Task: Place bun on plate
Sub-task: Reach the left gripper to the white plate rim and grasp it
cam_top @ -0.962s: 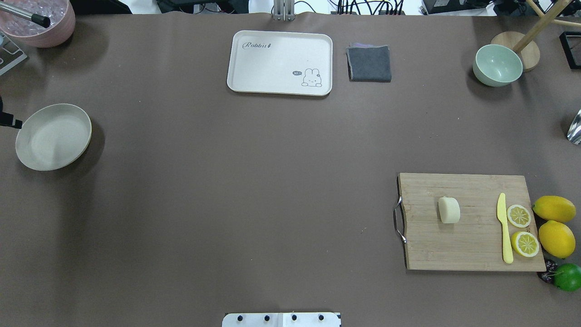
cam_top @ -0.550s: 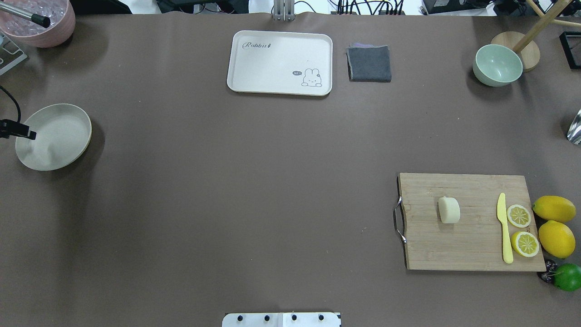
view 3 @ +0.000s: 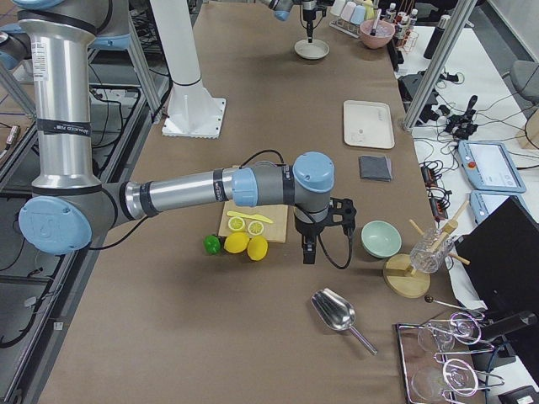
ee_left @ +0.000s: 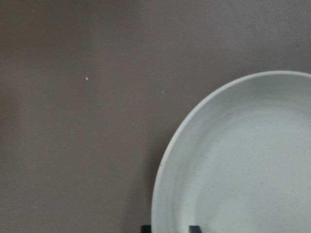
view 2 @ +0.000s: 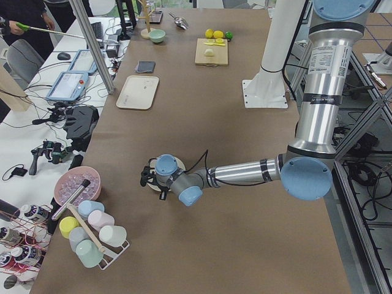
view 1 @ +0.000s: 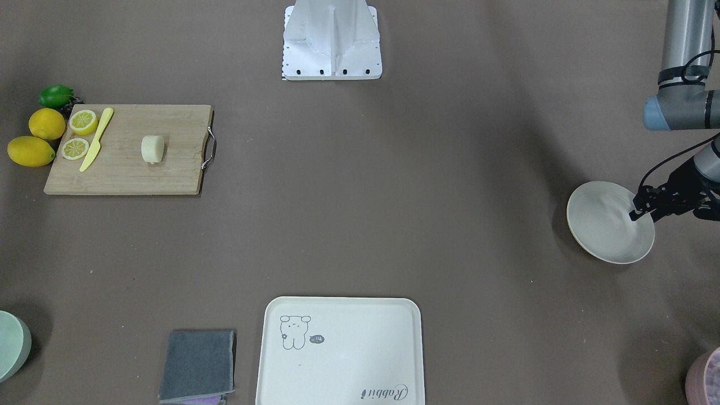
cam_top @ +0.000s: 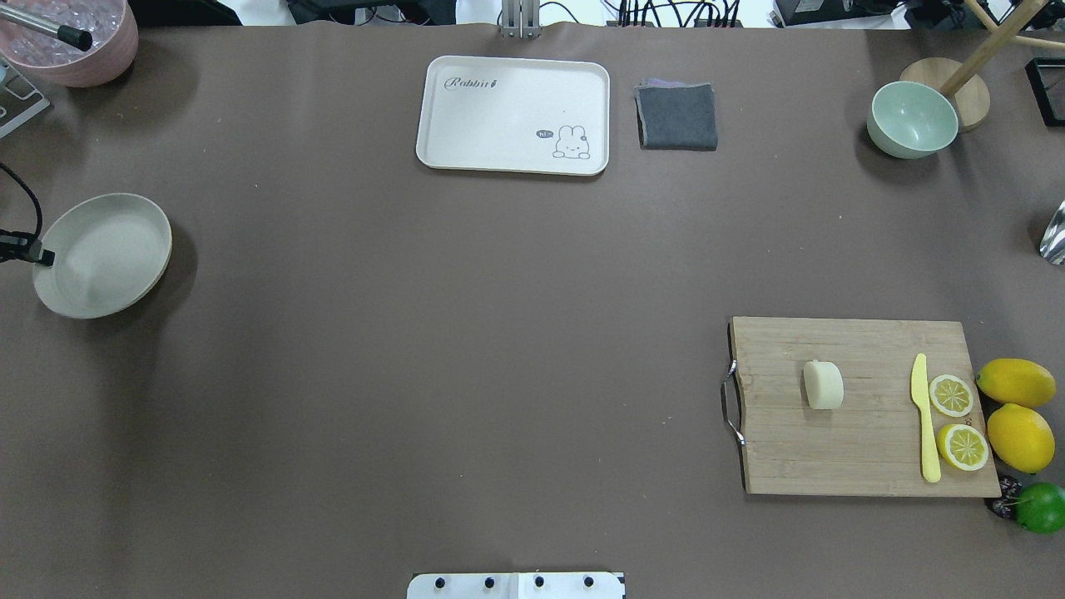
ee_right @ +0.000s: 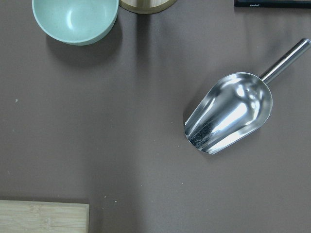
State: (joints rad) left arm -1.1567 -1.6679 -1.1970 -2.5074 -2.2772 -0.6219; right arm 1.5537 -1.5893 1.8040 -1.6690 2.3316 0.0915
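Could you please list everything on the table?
bun: 1, pale cream, on the cutting board
plate: 1, off-white, robot's far left
cutting board: 1, wooden, near right
knife: 1, yellow, on the board
lemon slices: 2, yellow, on the board
whole lemons: 2, yellow, right of the board
lime: 1, green, by the board's corner
tray: 1, cream, far middle
cloth: 1, grey, right of the tray
bowl: 1, pale green, far right
scoop: 1, metal, right edge
left pincer: 1, black, closing astride the plate's rim
right pincer: 1, black, near the bowl; open
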